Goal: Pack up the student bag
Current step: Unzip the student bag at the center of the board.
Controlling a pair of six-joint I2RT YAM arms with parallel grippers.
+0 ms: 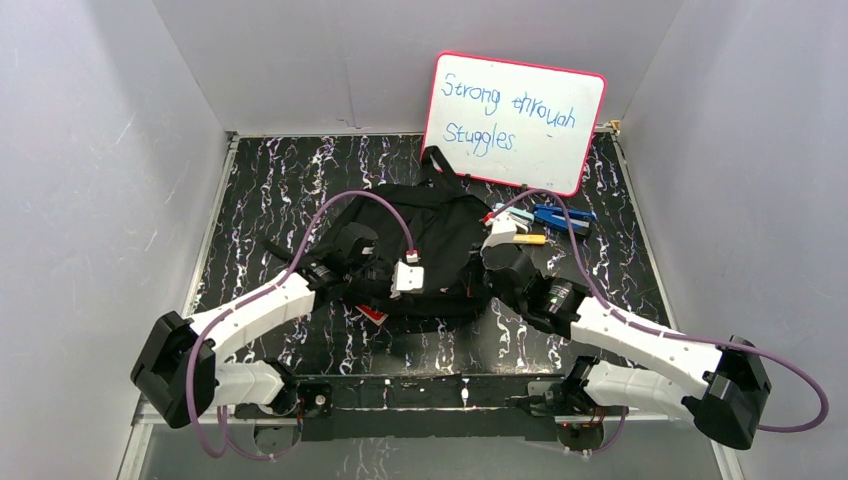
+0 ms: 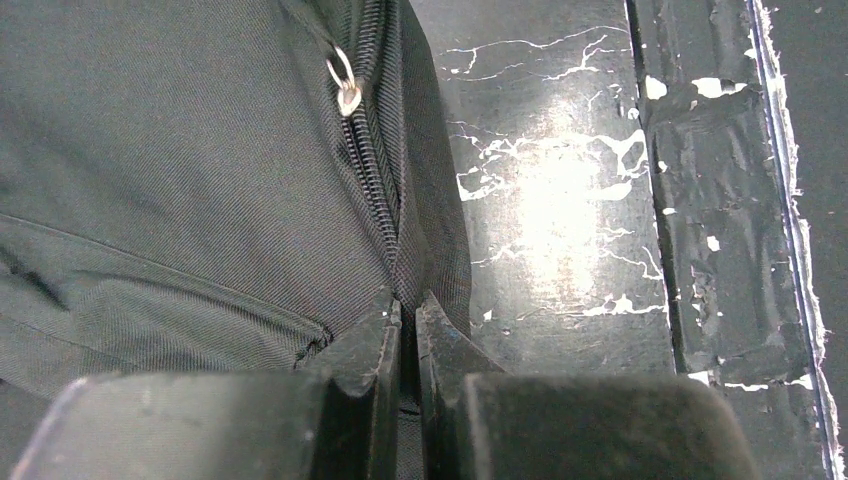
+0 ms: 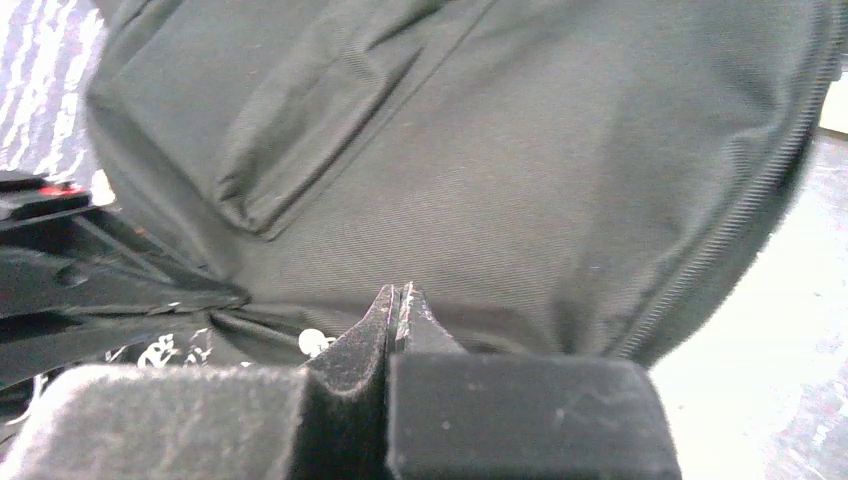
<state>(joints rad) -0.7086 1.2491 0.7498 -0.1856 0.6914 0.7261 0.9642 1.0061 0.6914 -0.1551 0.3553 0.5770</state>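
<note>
Far left first: left gripper [image 2: 408, 305] down at the middle of the near edge of the backpack [image 1: 430, 230], fingers [image 2: 372, 340] pretty much together and clamped on the fabric edge right where the zip [image 2: 375, 190] runs in between them. Little metal ring pull [image 2: 345, 85] further up that same zip. Something red [image 1: 372, 314] poking out from under the bag's near edge, too small to tell what. Backpack itself lying flat mid-table [image 1: 260, 200], between the two arms, straps spilling out left. Whiteboard [image 1: 515, 120] with blue handwriting propped just behind it. Right gripper [image 3: 398, 295] at the bag's right side, fingers shut tight, tips right up against the fabric; can't tell if any cloth is caught. Blue thing [image 1: 560, 218] and yellow thing [image 1: 530, 238] lying just right of the bag.
</note>
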